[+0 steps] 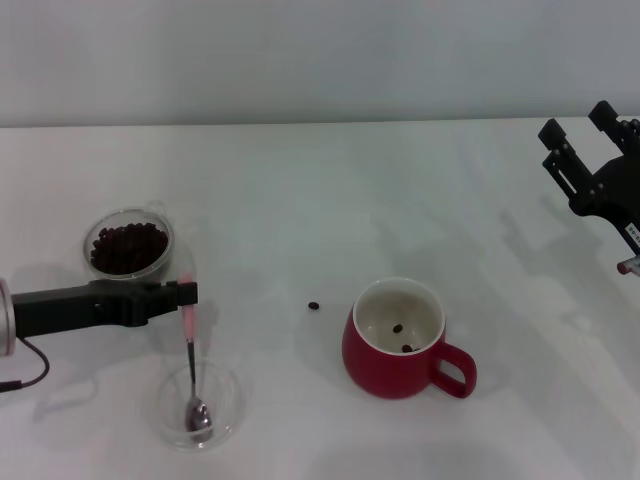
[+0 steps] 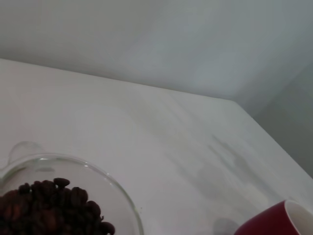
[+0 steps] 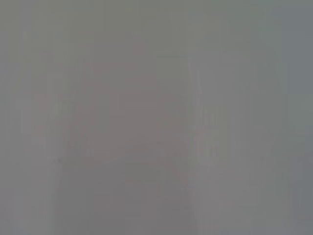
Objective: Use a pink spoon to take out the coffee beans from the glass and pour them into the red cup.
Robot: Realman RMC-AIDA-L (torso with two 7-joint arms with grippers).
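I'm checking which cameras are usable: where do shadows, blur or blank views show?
Head view: soft shadows fall beside the red cup and under the left gripper. Left wrist view: the glass looks soft up close. Right wrist view: featureless grey, nothing discernible.

I am seeing a plain white table point(image 1: 300, 200) under a pale grey wall point(image 1: 300, 50). The glass point(image 1: 128, 243) is showing clear, its coffee beans point(image 1: 128, 248) dark brown, nearly black. The pink spoon point(image 1: 193, 370) is showing a pale pink handle and a shiny silver bowl inside a clear glass dish point(image 1: 200, 405). The red cup point(image 1: 400, 345) is gleaming glossy red outside, white inside, with dark beans in it. One dark stray bean point(image 1: 314, 305) is lying on the white. Both the left gripper point(image 1: 185, 293) and the right gripper point(image 1: 580, 135) are looking matte black.
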